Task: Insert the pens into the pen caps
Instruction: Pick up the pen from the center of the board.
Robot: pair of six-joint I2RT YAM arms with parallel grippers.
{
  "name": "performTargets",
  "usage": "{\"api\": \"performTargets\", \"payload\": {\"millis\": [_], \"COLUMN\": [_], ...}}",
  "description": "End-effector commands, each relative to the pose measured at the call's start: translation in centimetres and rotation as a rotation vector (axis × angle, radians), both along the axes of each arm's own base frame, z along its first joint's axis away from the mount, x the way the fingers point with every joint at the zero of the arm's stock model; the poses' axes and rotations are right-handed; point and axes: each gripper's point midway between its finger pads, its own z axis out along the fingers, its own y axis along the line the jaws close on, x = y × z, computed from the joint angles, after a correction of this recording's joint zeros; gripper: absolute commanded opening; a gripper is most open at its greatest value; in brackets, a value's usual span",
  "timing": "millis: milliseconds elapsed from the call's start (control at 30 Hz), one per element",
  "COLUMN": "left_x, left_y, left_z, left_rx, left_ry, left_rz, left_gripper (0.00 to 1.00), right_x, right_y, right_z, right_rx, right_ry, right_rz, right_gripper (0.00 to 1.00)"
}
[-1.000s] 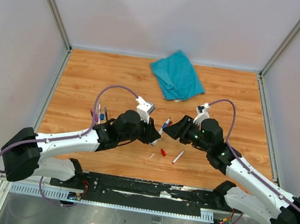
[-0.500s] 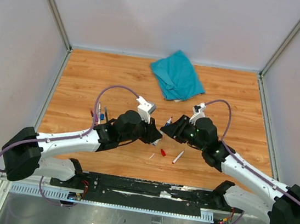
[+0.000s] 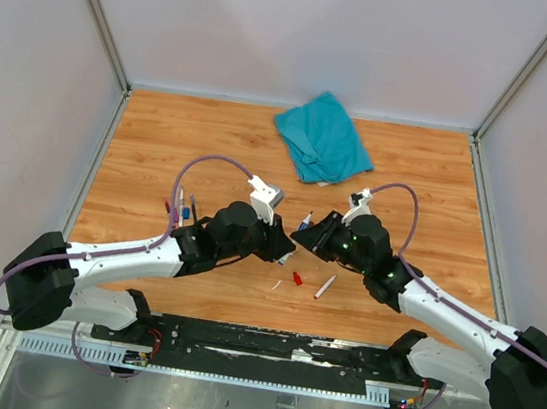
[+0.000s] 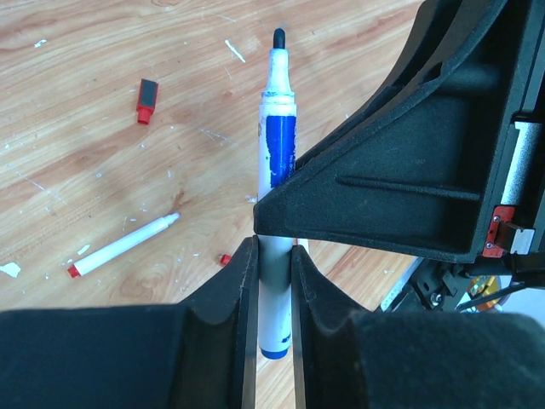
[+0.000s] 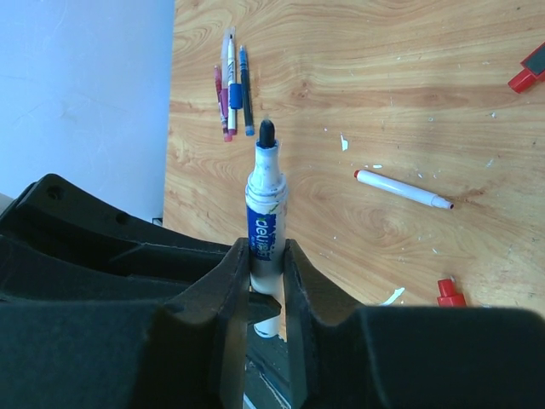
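From above, my left pincer point(image 3: 286, 248) and my right pincer point(image 3: 302, 237) meet tip to tip over the middle of the wooden surface point(image 3: 161, 139). Both are at one blue-labelled pen point(image 3: 307, 217), which sticks out between them. A red cap point(image 3: 297, 279) and a loose pen point(image 3: 324, 288) lie just on the near side. A bunch of pens point(image 3: 181, 209) lies off to my left, and a teal cloth point(image 3: 322, 138) sits near the far edge.

At my left wrist, the left pincer point(image 4: 274, 256) is narrow, its fingers point(image 4: 243, 285) pressed on the pen's lower barrel point(image 4: 272, 153). The dark tip is bare. My right pincer's black body point(image 4: 409, 170) touches the barrel from the right.

At my right wrist, the right pincer point(image 5: 266, 256) is narrow too, clamped on either side of the label point(image 5: 266, 217).
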Motion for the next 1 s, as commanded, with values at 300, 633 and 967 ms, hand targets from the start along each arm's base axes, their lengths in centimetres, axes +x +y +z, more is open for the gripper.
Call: {"api": "performTargets", "payload": {"millis": [300,633,967], "left_x": [1.5,5.2,8.5], "left_y": [1.7,8.7,20.1], "left_z": [1.6,0.0,-2.4], "left_rx": [0.045,0.292,0.471], "left_ry": [-0.041,-0.012,0.108], "left_rz": [0.123,0.404,0.773], "left_gripper": [0.33,0.41,0.44], "right_x": [-0.7,-0.7,-1.4], "right_y": [-1.3,-6.5,-10.1], "right_z": [0.1,0.6,0.0], "right_rx": [-0.172,-0.510,-0.640], "right_ry": [-0.099,-0.194,-0.212], "right_rz": [0.046,0.054,0.009], "right_gripper": [0.00,0.00,0.00]}}
